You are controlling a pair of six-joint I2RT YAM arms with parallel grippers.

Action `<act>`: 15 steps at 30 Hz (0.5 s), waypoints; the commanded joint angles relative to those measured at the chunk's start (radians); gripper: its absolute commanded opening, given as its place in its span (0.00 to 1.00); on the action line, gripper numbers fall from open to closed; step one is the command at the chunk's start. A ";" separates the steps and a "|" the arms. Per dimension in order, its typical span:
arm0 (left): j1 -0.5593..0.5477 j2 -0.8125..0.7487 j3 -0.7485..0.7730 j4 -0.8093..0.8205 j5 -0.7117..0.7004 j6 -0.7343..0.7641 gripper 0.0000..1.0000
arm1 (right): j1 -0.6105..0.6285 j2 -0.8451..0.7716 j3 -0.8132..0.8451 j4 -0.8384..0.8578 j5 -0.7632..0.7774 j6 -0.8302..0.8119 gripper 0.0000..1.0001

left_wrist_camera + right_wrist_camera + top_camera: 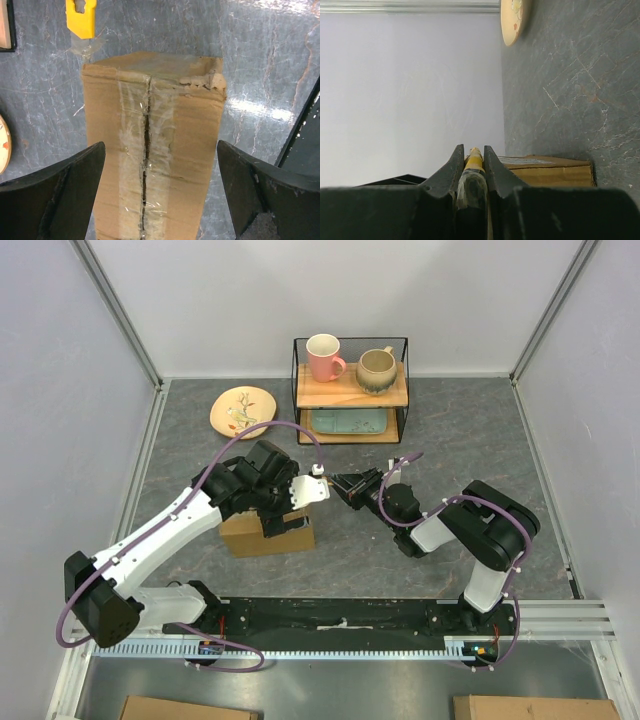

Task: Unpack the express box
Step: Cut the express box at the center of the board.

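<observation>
The express box point(250, 537) is a brown carton lying on the grey table. In the left wrist view the box point(195, 130) shows its taped top seam point(146, 150), which is split along the middle. My left gripper point(285, 522) is open, with one finger on each side of the box point(161, 145). My right gripper point(343, 486) is shut on a yellow utility knife point(474, 161) and hovers just right of the box's far end point(555, 172). The knife's yellow tip point(80, 17) shows beyond the box's far edge.
A wire rack point(297, 390) at the back holds a pink mug point(324, 357), a beige mug point(377, 370) and a teal tray point(348, 421). A painted plate point(242, 411) lies left of it. Plain cardboard boxes point(170, 708) sit partly in view below the table edge.
</observation>
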 commanded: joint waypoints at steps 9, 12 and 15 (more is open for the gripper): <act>0.006 0.007 -0.015 0.064 -0.034 0.007 0.99 | 0.023 0.009 0.037 0.478 -0.030 0.049 0.00; 0.004 0.013 -0.018 0.067 -0.032 0.010 0.99 | 0.030 0.005 0.035 0.478 -0.032 0.048 0.00; 0.004 0.022 -0.024 0.067 -0.034 0.012 0.99 | 0.041 -0.005 0.025 0.478 -0.030 0.049 0.00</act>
